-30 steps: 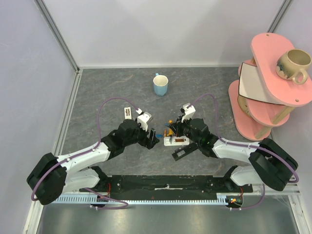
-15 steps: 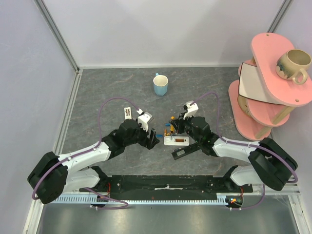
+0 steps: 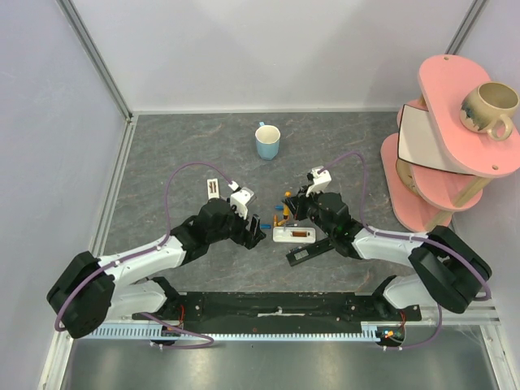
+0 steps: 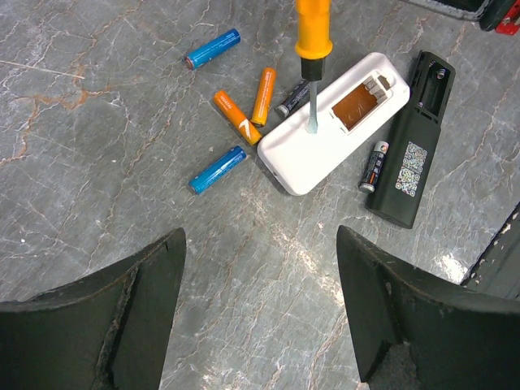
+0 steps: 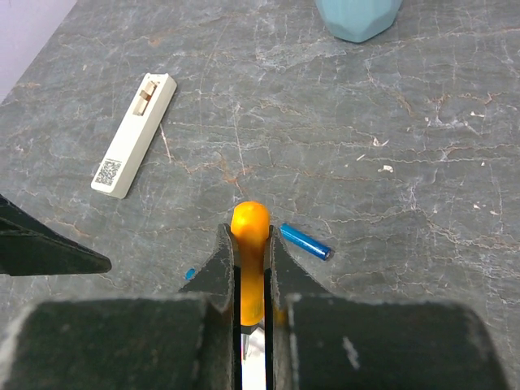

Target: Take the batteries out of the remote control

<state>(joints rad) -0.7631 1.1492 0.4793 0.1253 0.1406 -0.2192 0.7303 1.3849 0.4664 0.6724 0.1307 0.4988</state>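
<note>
— What could go wrong here?
— The left gripper is closest to us. Its fingers stand wide apart and hold nothing, so I think nothing pins the white remote down. The screwdriver tip seems to rest on its smooth back. If the tip slips, the remote may slide and bump the loose batteries, and they could roll away.
— Who holds the screwdriver?
— The right gripper. It is squeezed tight on the orange handle.
— Where are the batteries from the left gripper?
— Just ahead of it, lying on the table. A blue battery is nearest. Past it lie two orange ones, close together like a V, near the remote's edge. Another blue one lies farthest, apart from the rest.
— Any more?
— A black battery lies between the white remote and the black remote. A dark one peeks out behind the screwdriver. I can't tell if any is left inside the open hole.
— And far away?
— A blue cup, well apart.
</note>
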